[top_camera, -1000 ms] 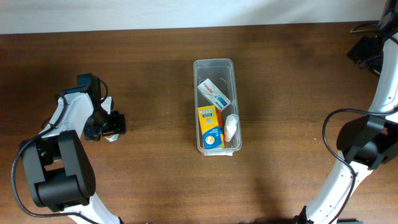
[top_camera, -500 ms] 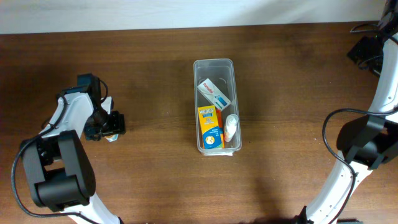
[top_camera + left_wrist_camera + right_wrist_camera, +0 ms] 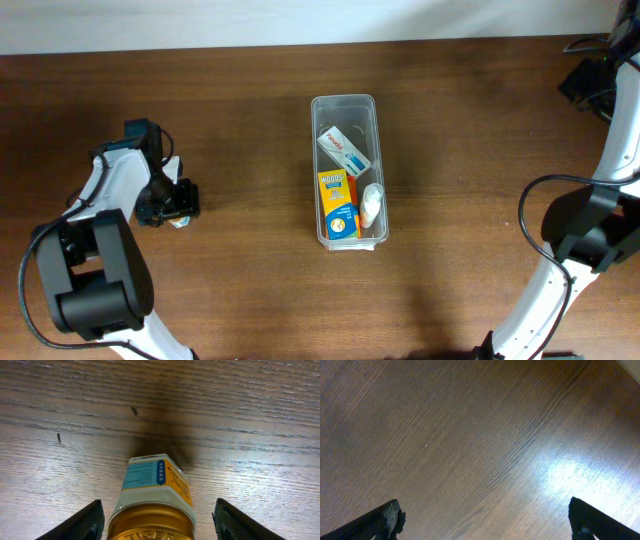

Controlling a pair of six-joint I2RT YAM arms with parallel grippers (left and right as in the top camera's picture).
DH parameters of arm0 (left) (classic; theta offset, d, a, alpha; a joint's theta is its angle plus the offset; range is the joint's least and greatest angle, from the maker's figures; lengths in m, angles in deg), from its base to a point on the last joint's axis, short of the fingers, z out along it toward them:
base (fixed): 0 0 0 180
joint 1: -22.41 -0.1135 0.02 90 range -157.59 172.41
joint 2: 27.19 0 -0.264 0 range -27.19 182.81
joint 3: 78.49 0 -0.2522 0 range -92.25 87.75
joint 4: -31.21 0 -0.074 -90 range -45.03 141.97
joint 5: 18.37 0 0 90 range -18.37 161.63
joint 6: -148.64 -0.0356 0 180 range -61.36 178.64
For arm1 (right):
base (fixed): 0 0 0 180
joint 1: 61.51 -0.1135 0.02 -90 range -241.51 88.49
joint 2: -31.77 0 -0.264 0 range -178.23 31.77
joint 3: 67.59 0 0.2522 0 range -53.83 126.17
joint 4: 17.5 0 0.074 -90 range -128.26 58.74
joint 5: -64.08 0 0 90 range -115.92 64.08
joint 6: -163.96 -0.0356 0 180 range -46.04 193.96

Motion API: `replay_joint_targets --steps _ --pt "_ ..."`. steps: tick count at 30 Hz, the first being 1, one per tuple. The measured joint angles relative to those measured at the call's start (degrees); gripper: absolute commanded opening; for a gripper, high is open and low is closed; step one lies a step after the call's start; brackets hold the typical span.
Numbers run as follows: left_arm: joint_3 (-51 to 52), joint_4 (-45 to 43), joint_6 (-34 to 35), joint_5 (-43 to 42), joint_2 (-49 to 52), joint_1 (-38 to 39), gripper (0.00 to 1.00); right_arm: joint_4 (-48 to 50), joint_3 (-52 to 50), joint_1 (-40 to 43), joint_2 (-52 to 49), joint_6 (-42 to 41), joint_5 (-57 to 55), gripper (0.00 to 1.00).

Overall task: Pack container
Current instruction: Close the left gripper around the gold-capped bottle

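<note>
Between black fingers [image 3: 85, 522], gold-lidded jar [image 3: 152, 492] (hexagonal)

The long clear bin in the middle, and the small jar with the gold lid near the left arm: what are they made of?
The long clear rectangular bin looks like glossy, colourless plastic: the boxes inside show through its walls. The small jar has a shiny gold lid with raised lettering, probably metal; its pale body under a printed label could be glass or plastic.

The table [image 3: 480, 150] is grained in dark brown. The jar [image 3: 152, 495] is lidded in gold and labelled pale blue and orange. A yellow box [image 3: 339, 203] is seen in the clear container [image 3: 343, 101].
</note>
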Motion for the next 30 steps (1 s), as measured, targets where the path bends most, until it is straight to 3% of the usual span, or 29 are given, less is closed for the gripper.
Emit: replay_joint_targets --steps 30 --pt "0.0 -1.8 0.0 0.3 2.2 0.0 0.70 0.0 0.0 0.0 0.0 0.0 0.0 0.98"
